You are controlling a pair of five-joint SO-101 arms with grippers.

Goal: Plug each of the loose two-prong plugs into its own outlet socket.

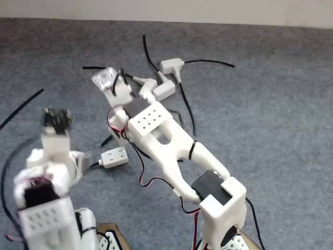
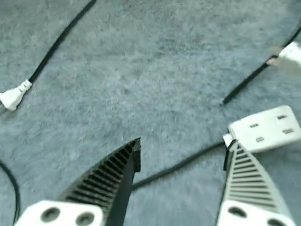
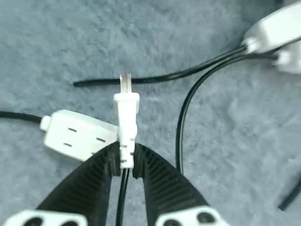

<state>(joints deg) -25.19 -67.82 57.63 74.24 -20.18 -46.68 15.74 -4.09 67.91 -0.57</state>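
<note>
My right gripper [image 3: 126,157] is shut on a white two-prong plug [image 3: 126,109], holding it by the cable end with the prongs pointing away over the grey carpet. A white outlet socket [image 3: 77,134] lies right beside the plug. In the high view this gripper [image 1: 118,92] is at the centre-left. My left gripper [image 2: 184,148] stands open above the carpet with nothing between its fingers. The same white outlet socket [image 2: 265,128] [image 1: 114,156] lies just off its white fingertip. A loose white plug [image 2: 11,98] on a black cable lies farther off.
More white sockets [image 1: 171,65] [image 1: 162,90] with black cables lie at the back centre. Loose black cables [image 1: 187,107] cross the carpet around the right arm. Red and black wires run along that arm.
</note>
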